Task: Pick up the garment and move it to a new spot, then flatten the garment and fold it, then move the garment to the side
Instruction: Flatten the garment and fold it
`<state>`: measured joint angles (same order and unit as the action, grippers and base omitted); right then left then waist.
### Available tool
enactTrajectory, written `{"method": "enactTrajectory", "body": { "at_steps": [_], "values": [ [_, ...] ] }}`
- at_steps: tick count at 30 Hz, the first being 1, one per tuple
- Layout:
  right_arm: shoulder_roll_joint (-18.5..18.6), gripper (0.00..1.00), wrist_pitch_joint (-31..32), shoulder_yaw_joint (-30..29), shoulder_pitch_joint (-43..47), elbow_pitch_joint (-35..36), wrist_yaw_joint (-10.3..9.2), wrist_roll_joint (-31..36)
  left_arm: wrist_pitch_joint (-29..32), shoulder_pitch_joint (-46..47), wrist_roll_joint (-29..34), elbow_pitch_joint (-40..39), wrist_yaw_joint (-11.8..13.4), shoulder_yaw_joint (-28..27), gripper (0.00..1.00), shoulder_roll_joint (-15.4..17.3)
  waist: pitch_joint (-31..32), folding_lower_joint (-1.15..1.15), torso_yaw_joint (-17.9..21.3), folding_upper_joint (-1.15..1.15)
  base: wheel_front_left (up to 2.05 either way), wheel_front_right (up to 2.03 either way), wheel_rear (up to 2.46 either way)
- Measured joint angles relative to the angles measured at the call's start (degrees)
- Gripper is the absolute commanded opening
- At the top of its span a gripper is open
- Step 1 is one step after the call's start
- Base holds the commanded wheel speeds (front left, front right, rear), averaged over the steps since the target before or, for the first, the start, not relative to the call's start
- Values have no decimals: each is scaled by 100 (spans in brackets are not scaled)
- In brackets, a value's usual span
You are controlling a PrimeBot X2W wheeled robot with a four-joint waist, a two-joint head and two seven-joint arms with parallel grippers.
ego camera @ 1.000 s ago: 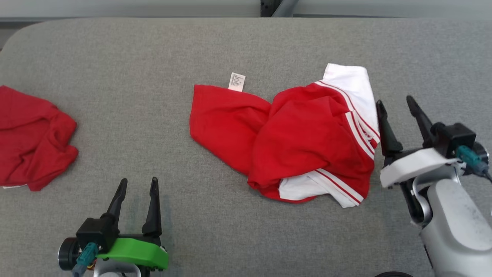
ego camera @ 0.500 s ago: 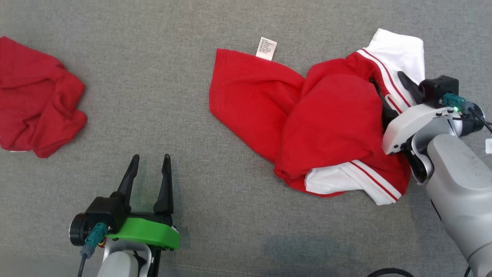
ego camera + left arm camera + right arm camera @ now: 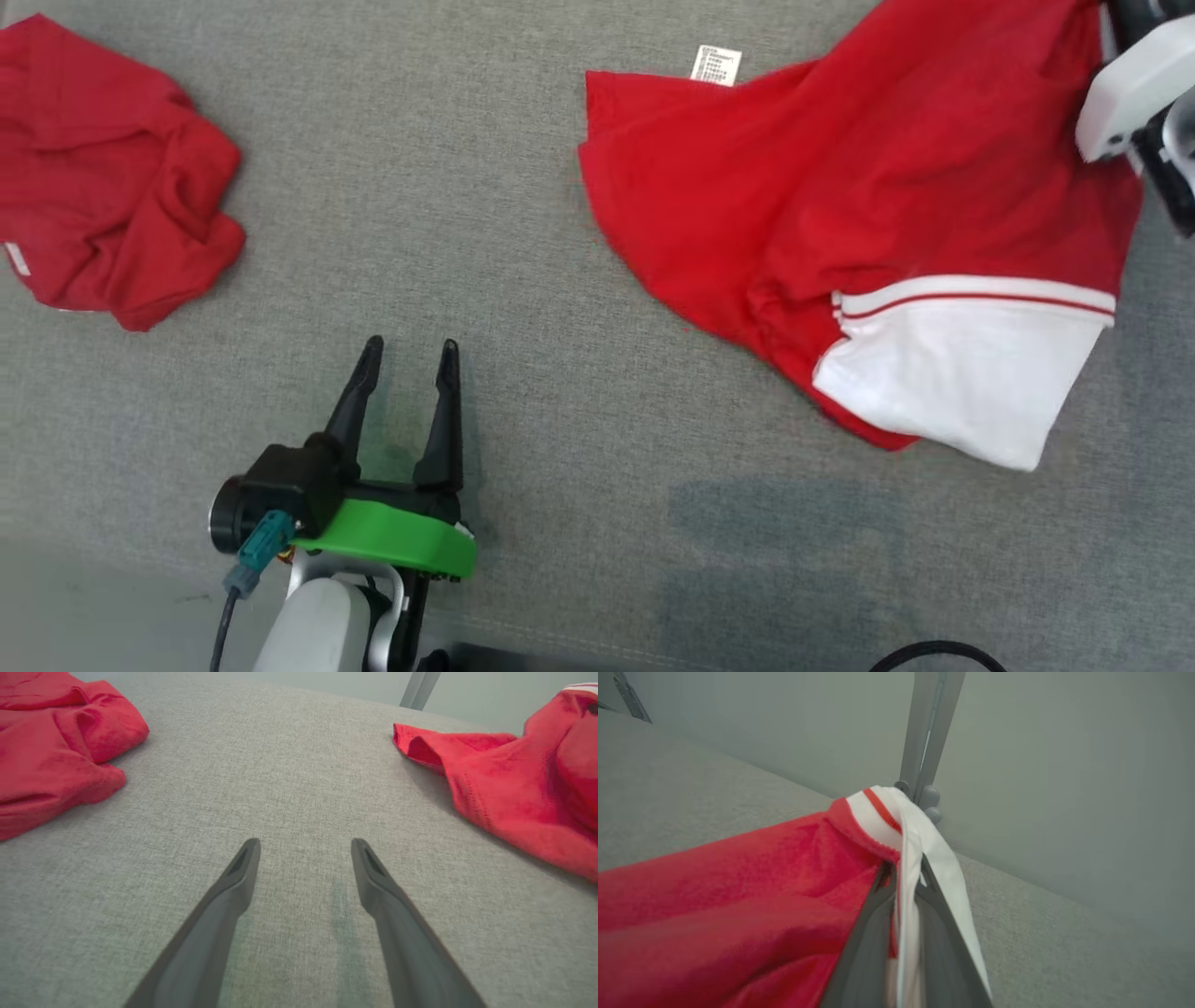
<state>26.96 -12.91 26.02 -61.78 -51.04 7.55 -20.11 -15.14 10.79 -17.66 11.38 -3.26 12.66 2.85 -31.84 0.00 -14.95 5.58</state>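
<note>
The right gripper (image 3: 903, 870) has its two fingers pinched nearly together on a white, red-striped edge of the red and white T-shirt (image 3: 840, 205). In the right wrist view that edge is held up off the grey fabric-covered bench (image 3: 523, 280), with a grey metal post (image 3: 927, 728) behind it. In the head view the T-shirt lies at the right of the bench, its red body sloping up toward the gripped end at the upper right corner. A white sleeve (image 3: 962, 373) with red stripes is spread at its near side, and a white care label (image 3: 716, 65) shows at its far edge. The left gripper (image 3: 412, 343) sits low over bare bench, fingers spread wide and holding nothing. A second, crumpled red garment (image 3: 112, 177) lies at the far left, well apart from the T-shirt.
</note>
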Motion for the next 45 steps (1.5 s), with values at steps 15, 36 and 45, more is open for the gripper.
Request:
{"method": "enactTrajectory", "body": {
  "at_steps": [15,36,45],
  "values": [
    [-420,100,-212,-1607,-406,-494,0,1579,-1,-63,-77,9,172,63,100,-1,50,0,-451,0,0,0,0],
    [-1472,100,-213,-1627,4129,2034,-1,413,0,-685,385,523,-137,-492,100,-5,1459,-1,552,2,0,0,0],
    [-1949,100,-213,-1580,4941,1935,0,346,0,-993,471,638,-227,-620,100,-5,2037,-1,789,1,0,0,0]
  ]
}}
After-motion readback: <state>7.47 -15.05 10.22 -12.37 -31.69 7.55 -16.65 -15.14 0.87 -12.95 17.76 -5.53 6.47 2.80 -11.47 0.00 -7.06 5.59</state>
